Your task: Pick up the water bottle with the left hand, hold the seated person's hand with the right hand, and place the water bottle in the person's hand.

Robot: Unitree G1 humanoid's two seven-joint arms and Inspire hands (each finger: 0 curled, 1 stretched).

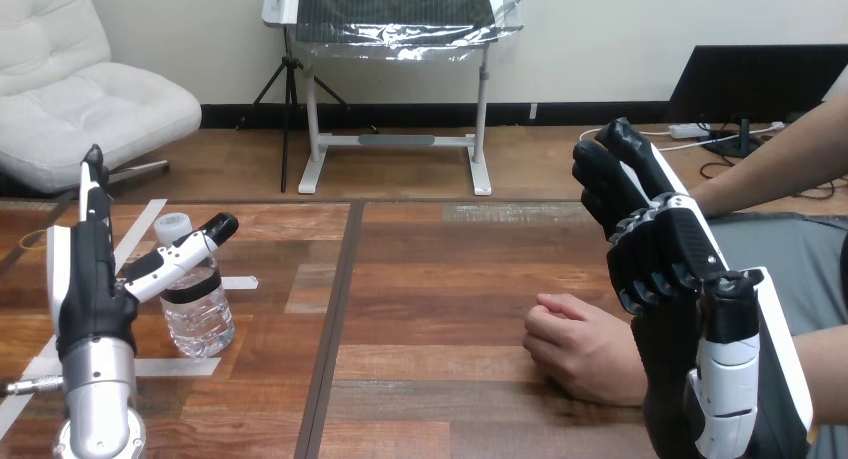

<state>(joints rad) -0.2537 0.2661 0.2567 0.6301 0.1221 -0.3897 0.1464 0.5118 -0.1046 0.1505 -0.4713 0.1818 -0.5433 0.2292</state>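
A clear water bottle (197,309) with a white cap stands upright on the wooden table (440,279) at the left. My left hand (84,279) is upright just left of it, open, fingers pointing up. Its thumb (185,249) reaches across the front of the bottle's upper part without closing round it. The person's hand (580,349) rests as a loose fist on the table at the right. My right hand (665,249) is raised beside and above that fist, on its right, open with its fingers straight and its palm facing left. I cannot tell whether it touches the fist.
White tape strips (140,229) lie on the table around the bottle. A dark seam (340,299) runs down the table's middle. The person's other forearm (770,174) reaches in from the upper right, behind my right hand.
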